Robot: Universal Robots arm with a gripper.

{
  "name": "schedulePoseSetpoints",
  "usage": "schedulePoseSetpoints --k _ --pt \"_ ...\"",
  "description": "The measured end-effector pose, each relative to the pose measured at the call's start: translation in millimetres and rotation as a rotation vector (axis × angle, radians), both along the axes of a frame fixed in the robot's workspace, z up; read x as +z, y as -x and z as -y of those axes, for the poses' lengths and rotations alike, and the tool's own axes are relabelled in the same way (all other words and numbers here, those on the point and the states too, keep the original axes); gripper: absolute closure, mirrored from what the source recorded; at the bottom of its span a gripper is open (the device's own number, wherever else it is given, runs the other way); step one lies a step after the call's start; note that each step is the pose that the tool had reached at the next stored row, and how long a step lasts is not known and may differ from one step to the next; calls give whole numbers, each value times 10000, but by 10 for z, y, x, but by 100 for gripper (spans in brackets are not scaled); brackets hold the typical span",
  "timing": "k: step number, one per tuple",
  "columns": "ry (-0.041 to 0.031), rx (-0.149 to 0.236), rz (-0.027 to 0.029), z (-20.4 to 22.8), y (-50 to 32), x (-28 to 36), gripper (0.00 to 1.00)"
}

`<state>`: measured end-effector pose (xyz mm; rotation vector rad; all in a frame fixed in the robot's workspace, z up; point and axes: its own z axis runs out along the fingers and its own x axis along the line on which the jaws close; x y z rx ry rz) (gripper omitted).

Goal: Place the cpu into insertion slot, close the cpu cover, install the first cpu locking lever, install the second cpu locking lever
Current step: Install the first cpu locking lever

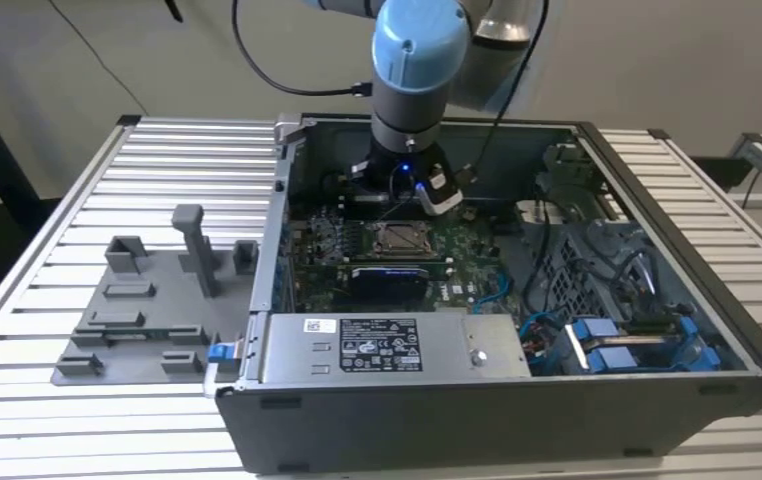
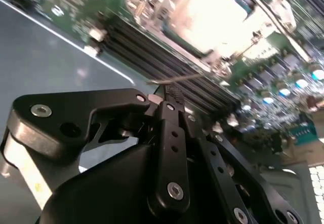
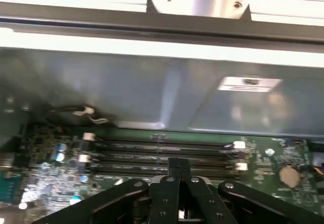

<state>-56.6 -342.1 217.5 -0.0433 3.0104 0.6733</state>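
Beside the memory slots, the gripper, fingers pressed together, pinches a thin, springy locking lever.

An open computer case lies on a ribbed metal table. Inside, a green circuit board carries parallel black memory slots and a round coin battery. Blue connectors sit near the exterior view's right. A grey plastic fixture stands on the table beside the case.
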Motion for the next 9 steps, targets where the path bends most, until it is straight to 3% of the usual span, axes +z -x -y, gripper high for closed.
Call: schedulePoseSetpoints --k 4,9 --pt "9 0 1 -1 124 -2 89" --pt "113 -2 1 0 203 -56 89"
